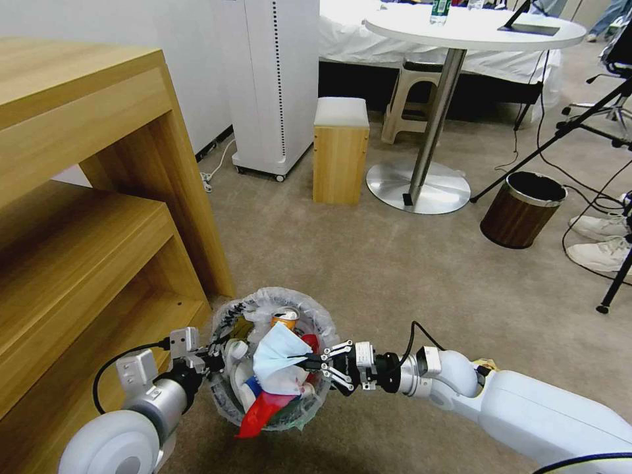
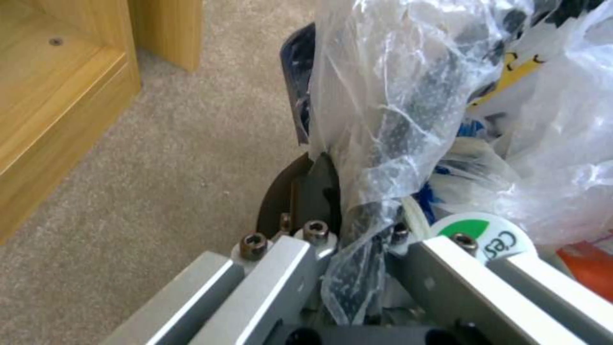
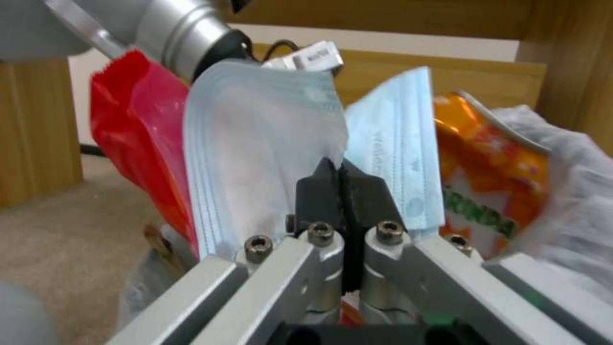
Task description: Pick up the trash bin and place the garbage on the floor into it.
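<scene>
Right hand [image 1: 308, 361], pressed together on a pale blue face mask [image 1: 276, 359], holds it over the heaped trash bin [image 1: 232, 401], which the left hand [image 1: 212, 361] grips by the rim and bag, clear of the beige floor [image 1: 395, 276]. Risk: the bin looks overfull, so the mask may slide off the red wrapper [image 1: 260, 411] and orange can [image 1: 285, 317]. Farther right stands a brown bin [image 1: 520, 210].
</scene>
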Motion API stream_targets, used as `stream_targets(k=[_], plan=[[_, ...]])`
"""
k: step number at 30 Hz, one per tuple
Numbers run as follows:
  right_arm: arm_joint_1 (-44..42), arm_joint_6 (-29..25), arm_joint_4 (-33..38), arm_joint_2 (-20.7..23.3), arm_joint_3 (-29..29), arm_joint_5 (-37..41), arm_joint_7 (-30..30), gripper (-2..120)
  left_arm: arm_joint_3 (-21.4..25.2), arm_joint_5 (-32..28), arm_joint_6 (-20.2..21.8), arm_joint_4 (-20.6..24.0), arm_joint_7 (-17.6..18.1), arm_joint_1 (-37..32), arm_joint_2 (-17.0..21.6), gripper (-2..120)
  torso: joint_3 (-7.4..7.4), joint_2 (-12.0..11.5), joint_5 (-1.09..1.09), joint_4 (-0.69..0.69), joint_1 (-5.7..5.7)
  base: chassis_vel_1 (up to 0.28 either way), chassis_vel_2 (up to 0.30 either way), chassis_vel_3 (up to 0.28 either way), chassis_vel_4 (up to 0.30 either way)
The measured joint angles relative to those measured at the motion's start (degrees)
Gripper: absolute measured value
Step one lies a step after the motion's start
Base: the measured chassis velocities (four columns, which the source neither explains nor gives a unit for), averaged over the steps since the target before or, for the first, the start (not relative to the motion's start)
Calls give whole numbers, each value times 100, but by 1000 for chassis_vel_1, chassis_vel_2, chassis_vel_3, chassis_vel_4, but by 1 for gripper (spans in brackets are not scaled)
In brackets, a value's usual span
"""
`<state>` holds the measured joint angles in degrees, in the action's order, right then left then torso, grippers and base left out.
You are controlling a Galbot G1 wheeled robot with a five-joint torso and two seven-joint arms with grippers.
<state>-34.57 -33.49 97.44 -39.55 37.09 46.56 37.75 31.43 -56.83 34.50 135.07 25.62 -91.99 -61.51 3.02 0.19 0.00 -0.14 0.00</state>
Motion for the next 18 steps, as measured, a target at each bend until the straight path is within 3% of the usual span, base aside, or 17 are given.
stream_targets(k=[18], plan=[[-228,29,1,224,-446,-260,-214,0,54,28,-23,12,-32,-101,26,0,0,0,0,0,0,0,0,0,0]])
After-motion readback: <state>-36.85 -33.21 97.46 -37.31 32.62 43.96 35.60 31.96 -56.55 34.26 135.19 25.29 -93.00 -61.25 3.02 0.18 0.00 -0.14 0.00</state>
